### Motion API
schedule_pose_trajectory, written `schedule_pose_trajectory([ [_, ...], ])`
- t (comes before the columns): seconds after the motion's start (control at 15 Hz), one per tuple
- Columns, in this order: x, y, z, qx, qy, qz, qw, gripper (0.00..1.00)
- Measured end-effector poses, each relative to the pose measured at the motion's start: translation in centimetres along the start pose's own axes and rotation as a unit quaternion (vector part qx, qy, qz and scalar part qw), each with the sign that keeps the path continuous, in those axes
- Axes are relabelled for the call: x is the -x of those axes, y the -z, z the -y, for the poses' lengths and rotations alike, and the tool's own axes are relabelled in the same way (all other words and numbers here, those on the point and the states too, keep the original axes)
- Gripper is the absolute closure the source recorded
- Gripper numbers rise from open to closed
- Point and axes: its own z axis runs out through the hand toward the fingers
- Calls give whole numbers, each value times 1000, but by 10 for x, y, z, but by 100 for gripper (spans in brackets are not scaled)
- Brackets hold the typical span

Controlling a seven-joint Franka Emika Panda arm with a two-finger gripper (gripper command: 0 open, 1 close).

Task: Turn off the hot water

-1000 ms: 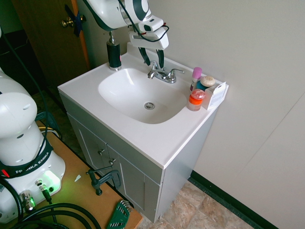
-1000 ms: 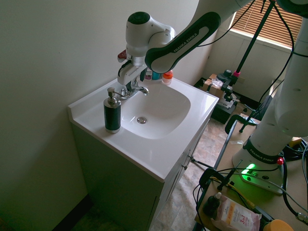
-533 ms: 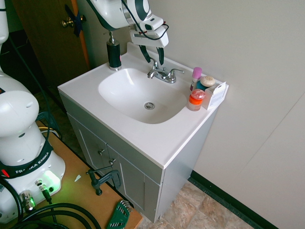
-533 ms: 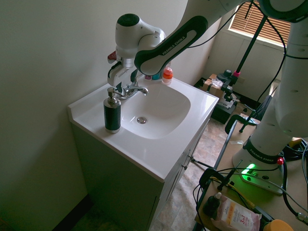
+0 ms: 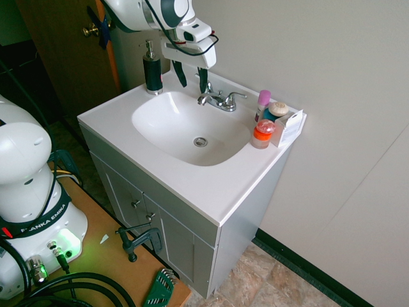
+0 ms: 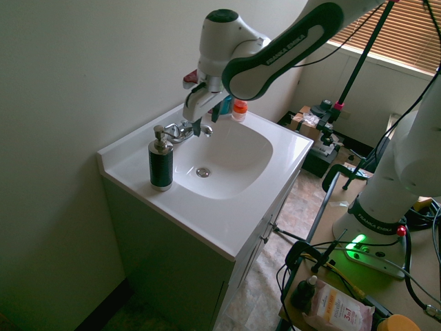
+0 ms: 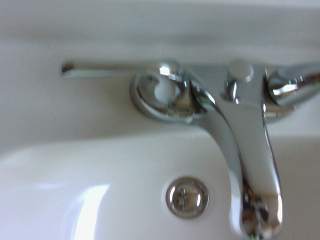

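No water stream shows from the chrome tap at the back of the white sink. The hot water lever reaches straight out sideways from its hub along the back ledge. The spout and the matching right lever sit beside it. In the first exterior view my gripper hangs open just above and to the left of the tap, fingers pointing down, touching nothing. The second exterior view shows the gripper over the tap at the basin's back edge.
A dark soap dispenser stands on the sink's back left corner, close to the gripper. Small bottles and a white box crowd the back right corner. The wall rises right behind the tap. The drain lies in the basin.
The gripper, whose fingers were down around the tap's left lever, has lifted and drawn back toward the basin and the soap dispenser, fingers still apart.
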Motion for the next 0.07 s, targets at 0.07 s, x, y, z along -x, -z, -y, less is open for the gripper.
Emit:
schedule_pose_trajectory([
  [0.07, 7, 7, -11, -3, 4, 7, 1000, 0],
])
